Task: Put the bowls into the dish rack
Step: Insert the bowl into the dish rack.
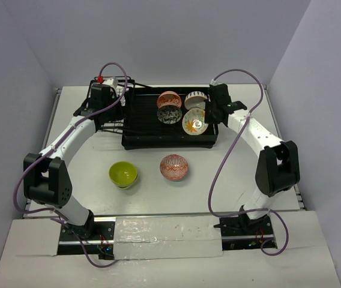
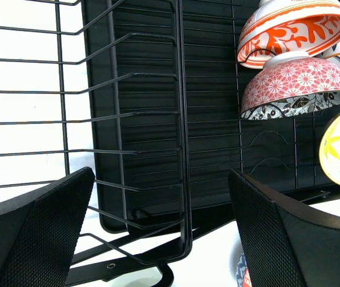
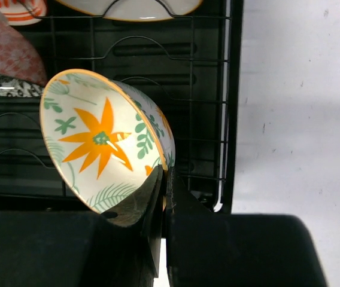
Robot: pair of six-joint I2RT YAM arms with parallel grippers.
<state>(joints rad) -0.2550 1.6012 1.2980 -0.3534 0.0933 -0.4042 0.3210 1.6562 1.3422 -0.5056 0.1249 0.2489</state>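
Note:
The black dish rack [image 1: 140, 123] stands at the back middle of the table. My right gripper [image 1: 208, 115] is shut on the rim of a white bowl with an orange leaf pattern [image 1: 194, 122], held tilted over the rack's right end; the grip shows in the right wrist view [image 3: 166, 176], bowl [image 3: 98, 137]. Three other bowls stand on edge in the rack: orange-patterned [image 1: 168, 98], pink floral with a dark inside [image 1: 169, 115], cream [image 1: 195, 99]. A lime green bowl [image 1: 123, 174] and a red-orange patterned bowl [image 1: 174, 167] sit on the table. My left gripper [image 1: 102, 96] is open and empty by the wire basket [image 2: 38, 119].
The left wrist view [image 2: 161, 173] looks along the rack's slatted tray [image 2: 140, 119] toward the racked bowls [image 2: 293, 86]. Purple cables loop over both arms. Grey walls enclose the table on three sides. A taped white strip lies along the near edge [image 1: 170, 231].

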